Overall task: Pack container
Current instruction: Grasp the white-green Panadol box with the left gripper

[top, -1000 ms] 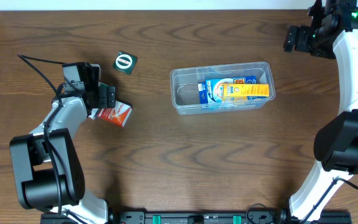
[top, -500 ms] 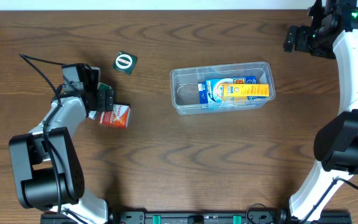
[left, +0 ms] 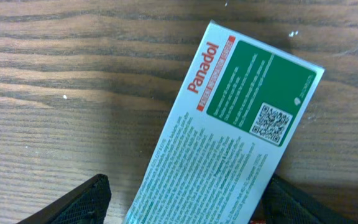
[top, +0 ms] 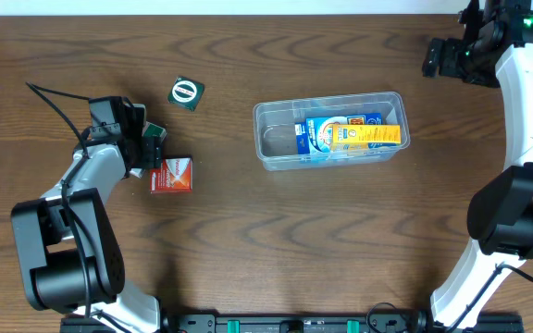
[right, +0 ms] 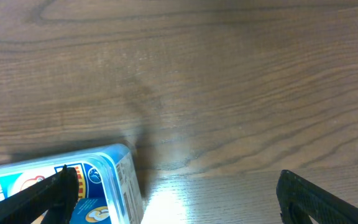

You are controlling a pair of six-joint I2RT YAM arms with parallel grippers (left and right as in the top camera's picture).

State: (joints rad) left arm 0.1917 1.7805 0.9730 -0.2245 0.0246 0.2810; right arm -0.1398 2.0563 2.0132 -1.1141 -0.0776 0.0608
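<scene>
The clear container (top: 276, 141) lies mid-table with a blue and yellow box (top: 350, 134) inside; its corner (right: 114, 180) shows in the right wrist view. A red Panadol box (top: 172, 174) lies flat on the left. In the left wrist view a separate white and green Panadol box lies between the fingers of my left gripper (left: 188, 199). The right finger (left: 284, 199) is at the box's edge and the left finger (left: 86, 202) stands off it, so the jaws are open around it. My right gripper (right: 185, 205) is open over bare wood at the far right (top: 442, 57).
A small dark green box with a white circle (top: 186, 92) lies behind the Panadol box, left of the container. The left arm's cable (top: 58, 102) trails over the table's left side.
The red Panadol box has turned and slid a little. My left gripper has shifted slightly left and its jaws have narrowed around the white and green box. The right arm has not moved.
</scene>
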